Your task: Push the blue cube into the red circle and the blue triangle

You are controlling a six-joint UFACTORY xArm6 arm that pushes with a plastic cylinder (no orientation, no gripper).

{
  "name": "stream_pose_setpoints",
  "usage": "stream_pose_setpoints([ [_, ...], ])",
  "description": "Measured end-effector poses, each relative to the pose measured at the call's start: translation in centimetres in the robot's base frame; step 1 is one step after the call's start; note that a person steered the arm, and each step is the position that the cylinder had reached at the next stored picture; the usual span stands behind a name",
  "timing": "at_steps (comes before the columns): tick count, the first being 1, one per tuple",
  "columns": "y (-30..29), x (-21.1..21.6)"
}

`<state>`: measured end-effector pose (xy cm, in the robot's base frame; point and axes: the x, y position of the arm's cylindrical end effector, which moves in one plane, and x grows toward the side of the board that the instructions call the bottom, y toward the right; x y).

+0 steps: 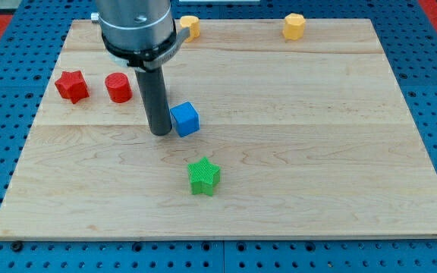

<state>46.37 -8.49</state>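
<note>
**Tip on the wrong side of the blue cube**

I carry no claw at all, only a straight dark rod, so there is nothing to open and nothing held. My tip (160, 133) rests on the wooden board (317, 152), touching or just beside the blue cube (185, 119) on the cube's left in the view.

The red circle (118, 88), a short red cylinder, stands up and to the view's left of my tip, near it. I see no blue triangle anywhere; my rod and its collar hide part of the board near the view's top, so it may lie behind them, but I cannot tell.

What could go wrong, as I judge it: from where I stand, any push against the cube sends it toward the view's right, away from the red circle. I would have to go round to its far side first. In going round I could clip a corner and spin the cube off line. A push toward the circle that runs slightly off-centre would let the cube slide off my tip. The red star (72, 86) sits just beside the circle and could be knocked too.

Count: one blue cube, one red circle, one red star, one green star (203, 176), two yellow blocks (190, 27) (293, 26) at the top edge, shapes unclear
</note>
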Motion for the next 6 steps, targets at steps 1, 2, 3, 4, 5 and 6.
stream_pose_setpoints([
  [1, 3.3, -0.1],
  [2, 6.4, -3.4],
  [3, 4.7, -7.6],
  [4, 12.5, -7.9],
  [5, 13.9, -12.2],
  [6, 6.4, -11.4],
])
